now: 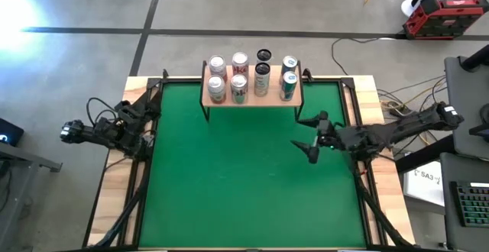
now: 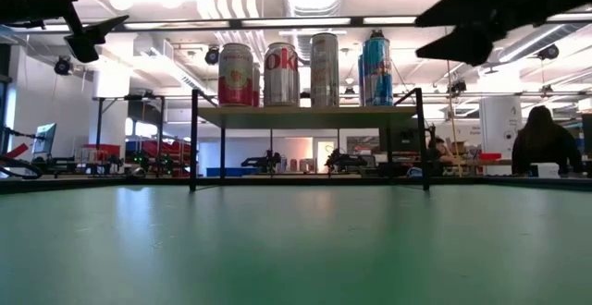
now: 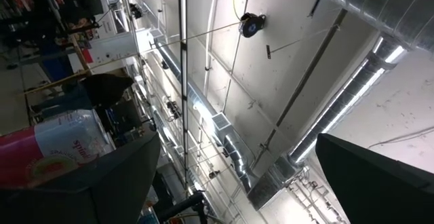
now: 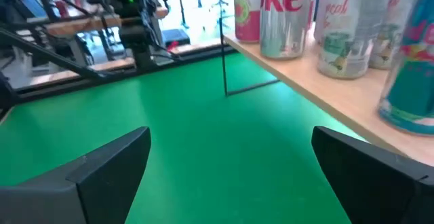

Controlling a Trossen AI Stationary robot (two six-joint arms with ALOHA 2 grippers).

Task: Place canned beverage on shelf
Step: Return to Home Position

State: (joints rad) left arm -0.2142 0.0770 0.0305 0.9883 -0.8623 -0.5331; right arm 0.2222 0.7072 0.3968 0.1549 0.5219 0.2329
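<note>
Right gripper (image 1: 304, 135) is held with its fingers spread wide and nothing between them, raised clear of the green mat (image 1: 229, 183). From it, the shelf (image 1: 251, 101) lies close off one flank and slightly beyond, not straight ahead. The gripper is pointed across the table (image 1: 365, 92) toward its middle, and the shelf's long axis is seen to run nearly parallel to that line. The shelf's nearest front leg (image 2: 424, 139) is found just beside one fingertip in the overhead view, though the gap in height between them cannot be judged.

Eight cans (image 1: 238, 86) are counted on the board, upright, in two rows of four, so their long axes are vertical. The blue pair (image 1: 288, 85) is the closest to the gripper. No can is seen on the mat, so the placing is judged finished and only a withdrawal is left (a retreat away from the shelf, toward the arm's own base, it is supposed). For that move the shelf is best kept off the flank, so that neither the leg nor the blue pair is swept by the finger nearest them.

Left gripper (image 3: 230, 149) is farther from the shelf. It is parked over the opposite side edge of the table and tilted up toward the ceiling (image 3: 285, 81), its fingers likewise spread and empty.

Under the right gripper the mat is seen to be flat and even. Beyond the table an open room (image 2: 120, 148) is seen, with a seated person (image 2: 546, 139) well apart from both arms.
</note>
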